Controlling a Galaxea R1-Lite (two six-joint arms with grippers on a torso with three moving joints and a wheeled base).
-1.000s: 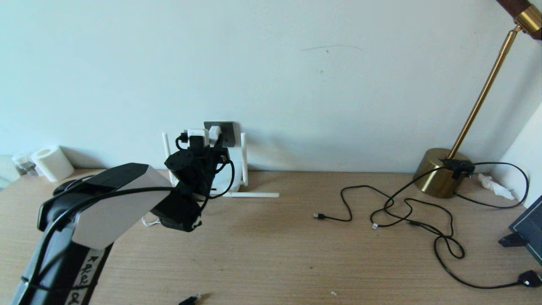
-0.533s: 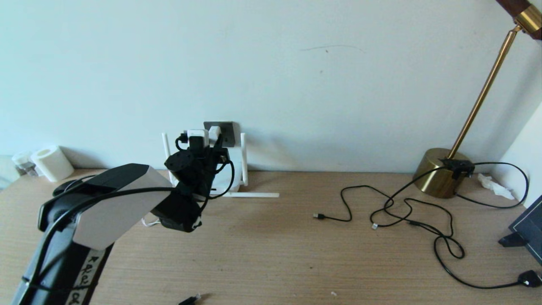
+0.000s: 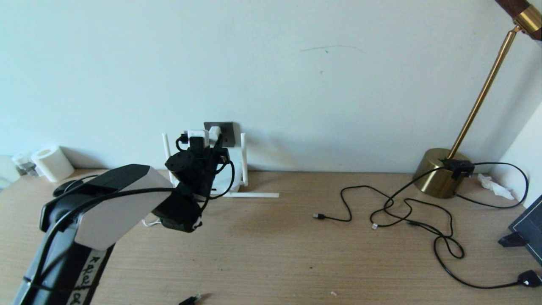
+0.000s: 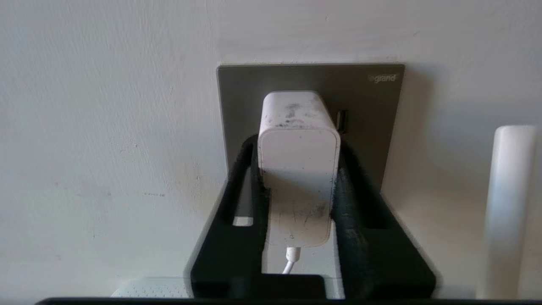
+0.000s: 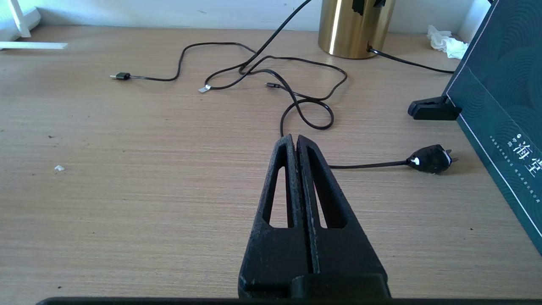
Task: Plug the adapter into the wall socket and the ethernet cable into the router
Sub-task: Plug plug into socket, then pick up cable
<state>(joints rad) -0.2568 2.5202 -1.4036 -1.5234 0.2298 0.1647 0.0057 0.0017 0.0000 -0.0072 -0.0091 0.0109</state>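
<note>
At the far left of the tabletop (image 3: 262,254), against the wall, stand a white roll (image 3: 47,162) and a small jar beside it, neither part of the job. Just to their right the left gripper (image 4: 296,169) is raised to the wall, its fingers (image 4: 351,199) closed on the sides of the adapter (image 4: 298,169). In the left wrist view the adapter's front end sits against the dark grey wall socket (image 4: 368,106), and no gap or prongs show between them, so the first half of the task looks done or very nearly done; whether the plug is fully home cannot be told from here. Its thin white cord (image 4: 290,264) hangs down from its rear.

Directly below the socket sits the router (image 3: 235,173), mostly hidden behind the left arm, with upright antennas at either side and one antenna lying flat on the tabletop. Its ports are not visible, and nothing shows a cable entering it, so the second half appears to remain.

At the bottom edge of the head view lies a small black connector (image 3: 189,300), possibly the ethernet cable end, though that is uncertain. Farther right, thin black cords (image 3: 406,212) loop toward the brass lamp base (image 3: 438,171).

The right gripper (image 5: 295,142) hovers well above the tabletop near those cords, fingers pressed together and empty.
</note>
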